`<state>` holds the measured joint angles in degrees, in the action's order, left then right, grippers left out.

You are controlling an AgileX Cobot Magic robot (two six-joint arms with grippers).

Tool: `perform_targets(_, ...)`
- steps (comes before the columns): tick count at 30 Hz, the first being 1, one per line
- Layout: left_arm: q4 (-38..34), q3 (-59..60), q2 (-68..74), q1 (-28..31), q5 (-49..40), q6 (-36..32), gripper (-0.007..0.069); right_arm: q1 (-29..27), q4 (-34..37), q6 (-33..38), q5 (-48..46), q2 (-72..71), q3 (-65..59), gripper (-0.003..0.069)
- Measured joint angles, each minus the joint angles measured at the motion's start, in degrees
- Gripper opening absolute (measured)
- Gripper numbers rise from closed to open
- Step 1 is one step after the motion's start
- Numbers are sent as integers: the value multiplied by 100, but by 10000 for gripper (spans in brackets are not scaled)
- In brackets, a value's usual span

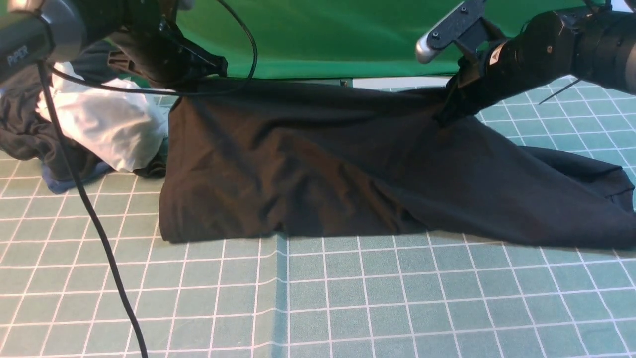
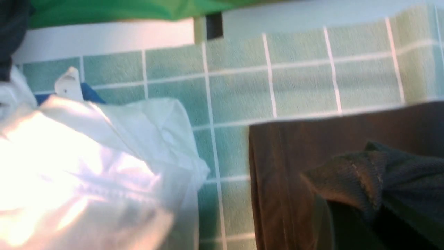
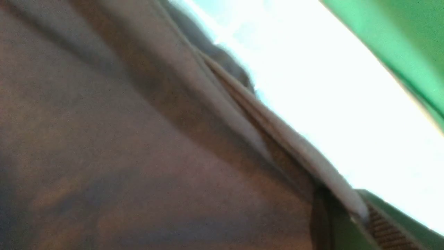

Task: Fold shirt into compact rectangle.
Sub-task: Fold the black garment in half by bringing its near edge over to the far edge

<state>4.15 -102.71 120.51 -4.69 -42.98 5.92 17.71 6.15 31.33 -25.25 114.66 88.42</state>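
Observation:
The black shirt [image 1: 348,169] lies across the green grid mat [image 1: 348,298], its far edge lifted off the mat at two places and its near fold resting on the mat. My left gripper [image 1: 211,67] is shut on the shirt's far left corner; in the left wrist view a bunched hem of the shirt [image 2: 364,180] sits pinched at the jaws. My right gripper [image 1: 447,113] is shut on the far edge toward the right, where the cloth peaks. The shirt [image 3: 121,139] fills most of the right wrist view, beside a ribbed finger pad [image 3: 385,232]. No print or label shows.
A white garment [image 1: 109,119] lies on a dark grey and blue clothes bundle [image 1: 30,134] at the far left, close beside the shirt's left edge. A black cable [image 1: 94,219] hangs from the left arm across the mat. A green backdrop [image 1: 323,35] closes the far side.

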Motion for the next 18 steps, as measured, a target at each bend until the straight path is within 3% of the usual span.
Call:
perform_targets(12,41,0,613,76,511,272,17,0,11,0,487,1008,715,52)
perform_targets(14,41,0,648,76,511,283,37,-2,6,0,557,1096,746,98)
perform_targets(15,41,0,653,76,517,283,64,-2,0,-3,614,1134,752,160)
perform_targets(16,41,0,660,76,516,283,70,-2,0,-3,614,1134,752,160)
perform_targets(17,46,0,660,82,530,283,142,-7,-6,-3,650,1153,752,262)
perform_targets(18,46,0,660,87,530,285,151,-9,-6,-3,656,1153,752,286)
